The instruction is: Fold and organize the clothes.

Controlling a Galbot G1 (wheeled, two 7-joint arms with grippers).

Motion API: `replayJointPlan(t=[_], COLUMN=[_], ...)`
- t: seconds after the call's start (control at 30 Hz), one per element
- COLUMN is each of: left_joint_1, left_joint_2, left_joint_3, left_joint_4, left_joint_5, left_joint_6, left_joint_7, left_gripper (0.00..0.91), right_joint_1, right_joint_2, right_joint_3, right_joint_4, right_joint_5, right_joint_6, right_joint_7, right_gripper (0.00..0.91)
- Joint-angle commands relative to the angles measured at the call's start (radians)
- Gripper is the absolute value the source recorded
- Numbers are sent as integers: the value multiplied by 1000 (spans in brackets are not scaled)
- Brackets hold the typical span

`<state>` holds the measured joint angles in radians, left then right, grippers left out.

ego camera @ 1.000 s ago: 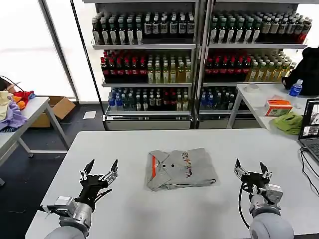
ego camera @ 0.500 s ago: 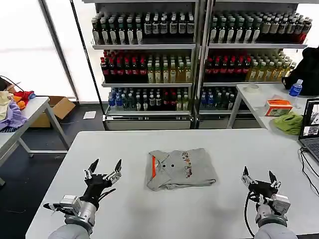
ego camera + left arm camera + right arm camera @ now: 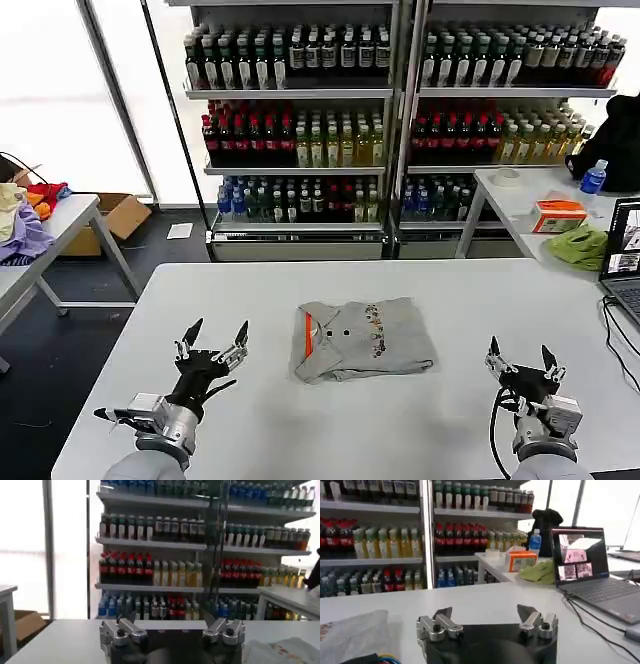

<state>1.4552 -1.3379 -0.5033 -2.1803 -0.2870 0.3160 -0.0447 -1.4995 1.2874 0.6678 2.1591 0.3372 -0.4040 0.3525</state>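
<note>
While T-shirt (image 3: 364,339) lies folded, both grippers (L (image 3: 213,334), R (image 3: 521,355)) gape.

Mock shop lab, stocked drink shelves (image 3: 300,110), white tables (image 3: 250,420), laptop (image 3: 625,255)

Shelves of bottled drinks (image 3: 400,110) filled the top of the frame. At far right a side table held a laptop (image 3: 624,255), a lime-green cloth (image 3: 580,246) and an orange box (image 3: 558,215). At far left lay a pile of colourful garments (image 3: 22,220), beside a cardboard box (image 3: 115,217) on the floor.

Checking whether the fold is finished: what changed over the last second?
Both open grippers moved: the left gripper slightly toward the shirt, the right gripper farther, nearer the table's front edge. The folded grey T-shirt lay untouched and unmoved.
</note>
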Motion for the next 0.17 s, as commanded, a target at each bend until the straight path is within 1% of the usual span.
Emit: replayJointPlan(t=[0.03,0.17], left_joint_1=[5,1], left_joint_2=[-9,-8], left_joint_3=[0,3], left_joint_4=[-5,-3], left_joint_5=[16,25], left_joint_6=[-24,-35], left_joint_7=[23,31], left_gripper=[907,907], right_joint_1=[-17,-31], right_joint_2=[25,29], right_joint_3=[17,26], right_joint_4=[31,55], right_joint_5=[-14,-18], right_joint_6=[14,23], right_joint_7=[-9,-22], right_gripper=[907,907])
